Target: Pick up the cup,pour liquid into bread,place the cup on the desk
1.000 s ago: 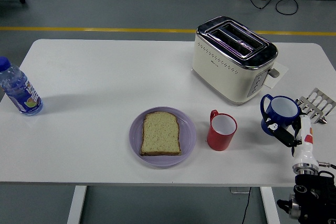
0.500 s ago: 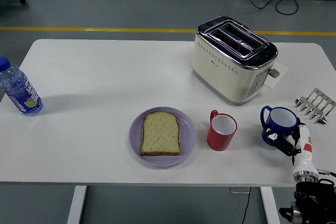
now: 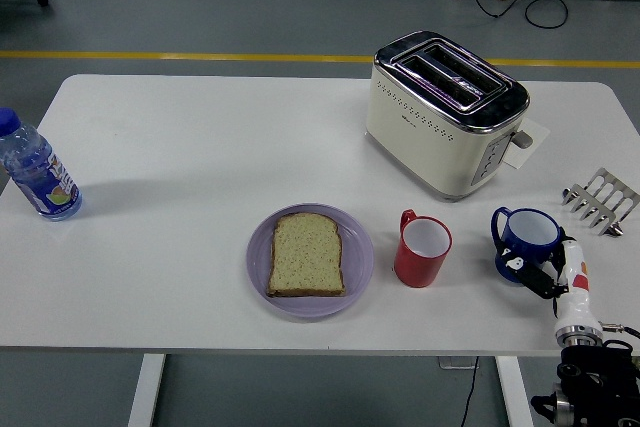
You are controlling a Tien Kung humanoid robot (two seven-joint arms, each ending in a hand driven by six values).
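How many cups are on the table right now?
2. A red cup stands just right of the purple plate; a blue cup sits farther right, in the right robot hand. None appear hidden.

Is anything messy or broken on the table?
Nothing looks spilled or broken. The bread lies flat on the purple plate, the red cup and blue cup stand upright, and so does the bottle. The right hand is at the blue cup.

White table [image 3: 200, 147] with bottle [image 3: 35, 172], toaster [image 3: 445, 112], plate [image 3: 358, 257] (bread-laden), two cups, rack [image 3: 600, 199]
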